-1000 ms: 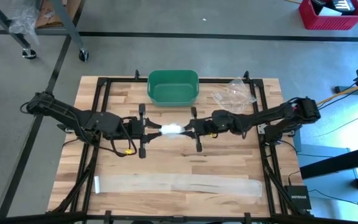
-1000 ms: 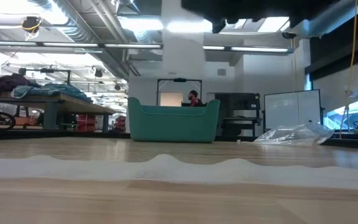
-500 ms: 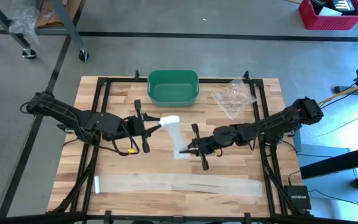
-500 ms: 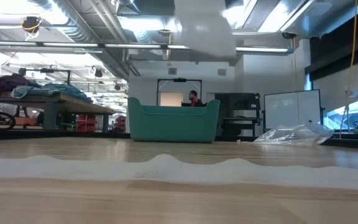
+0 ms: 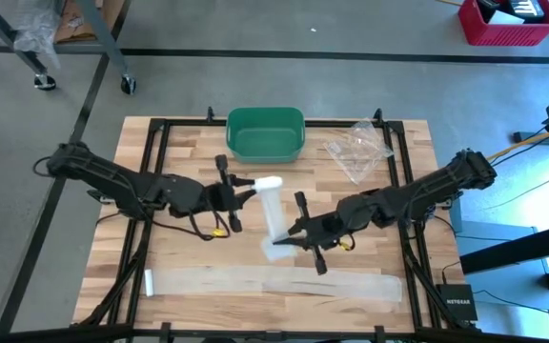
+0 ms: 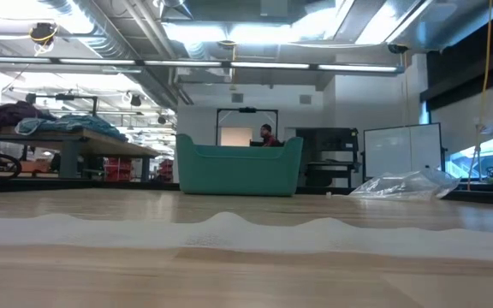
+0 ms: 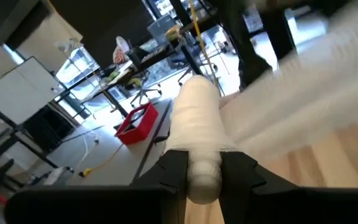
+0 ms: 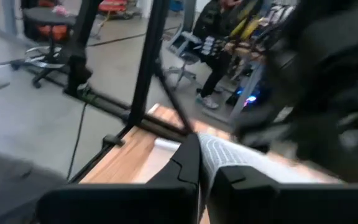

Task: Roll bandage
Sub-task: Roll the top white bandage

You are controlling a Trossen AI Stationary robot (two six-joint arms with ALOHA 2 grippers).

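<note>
A white bandage roll [image 5: 269, 183] [image 7: 197, 121] hangs above the table's middle, with my left gripper [image 5: 247, 191] [image 7: 205, 172] shut on it. From the roll a white strip [image 5: 274, 217] runs toward the table's near edge to my right gripper [image 5: 292, 244] [image 8: 207, 169], which is shut on the strip's free end. Both grippers are above what the low view shows. A second long bandage [image 5: 274, 282] [image 6: 229, 231] lies flat and stretched out along the table's near edge. My left gripper pinches the roll's near end [image 7: 202, 163] between its two fingers [image 7: 174, 169], coming about level from the table's left. The roll points away along the fingers, lifted clear of the table. My right gripper pinches the strip's free end [image 8: 219, 155] between its two fingers [image 8: 188, 163], coming level from the table's right. The strip runs from there up to the roll, clear of the table.
A green bin [image 5: 266, 133] [image 6: 239, 166] stands at the table's far middle. A crumpled clear plastic bag [image 5: 358, 146] [image 6: 404, 183] lies at the far right. A black frame [image 5: 155, 171] borders the wooden top.
My right gripper has left the roll, gone toward the table's near edge and risen, drawing a length of bandage out of the roll. My left gripper has rolled its wrist and edged right, keeping the roll. My right gripper has gone up out of the low view.
</note>
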